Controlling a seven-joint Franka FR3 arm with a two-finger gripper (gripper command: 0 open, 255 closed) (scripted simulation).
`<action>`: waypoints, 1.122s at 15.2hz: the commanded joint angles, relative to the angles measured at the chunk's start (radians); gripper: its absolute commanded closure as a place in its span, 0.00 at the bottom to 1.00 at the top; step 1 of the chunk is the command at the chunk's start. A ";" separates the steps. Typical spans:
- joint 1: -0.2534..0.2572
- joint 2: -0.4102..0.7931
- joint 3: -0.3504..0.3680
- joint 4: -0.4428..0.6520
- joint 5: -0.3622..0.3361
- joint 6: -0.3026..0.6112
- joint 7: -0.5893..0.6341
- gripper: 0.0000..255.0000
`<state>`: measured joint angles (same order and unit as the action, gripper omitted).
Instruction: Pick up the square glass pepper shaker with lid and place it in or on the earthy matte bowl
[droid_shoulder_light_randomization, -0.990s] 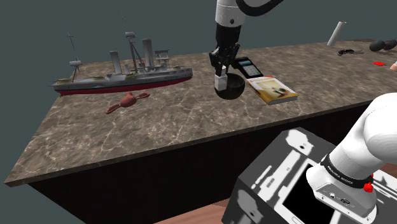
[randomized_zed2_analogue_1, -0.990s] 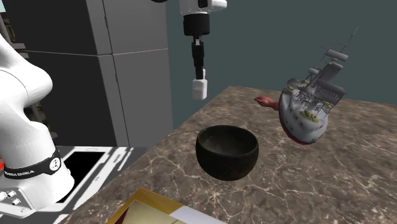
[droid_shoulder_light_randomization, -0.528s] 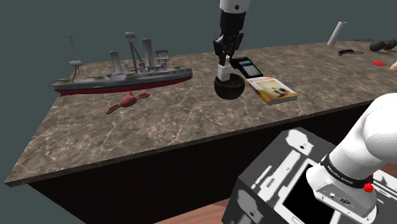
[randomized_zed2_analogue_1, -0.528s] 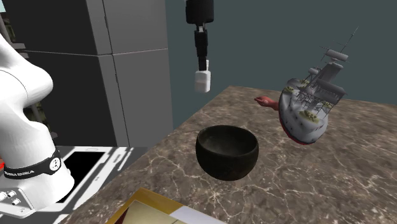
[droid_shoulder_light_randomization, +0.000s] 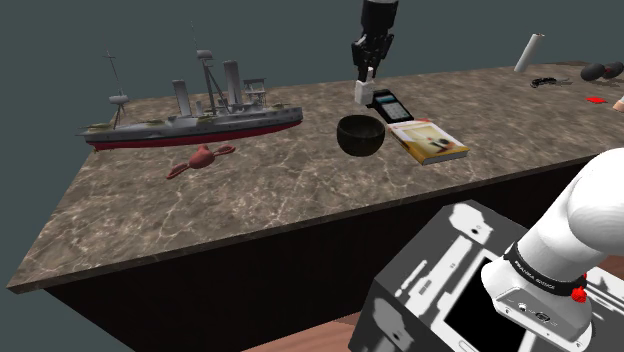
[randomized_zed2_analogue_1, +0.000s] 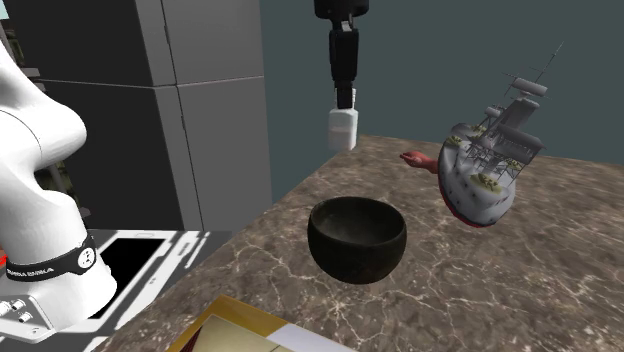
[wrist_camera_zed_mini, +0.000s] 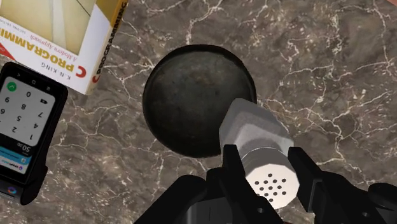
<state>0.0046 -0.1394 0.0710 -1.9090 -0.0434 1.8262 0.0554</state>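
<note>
Shaker higher over bowl, book beside

We see the black gripper high over the marbled tabletop, clasping a small pale shaker that hangs above the dark bowl, clear of its rim. Just beside the bowl lie a book and a black phone. A model warship stands well apart, toward the shoulder view's left.

Shaker above bowl, book & phone beside it, ship model toward shoulder view's left
</note>
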 joint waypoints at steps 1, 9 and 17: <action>-0.021 0.030 -0.027 0.043 -0.003 -0.011 -0.049 1.00; -0.043 0.064 -0.053 0.015 -0.004 0.054 -0.093 1.00; -0.043 0.076 -0.054 -0.080 -0.006 0.160 -0.088 1.00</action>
<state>-0.0382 -0.0639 0.0175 -1.9771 -0.0496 1.9735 -0.0335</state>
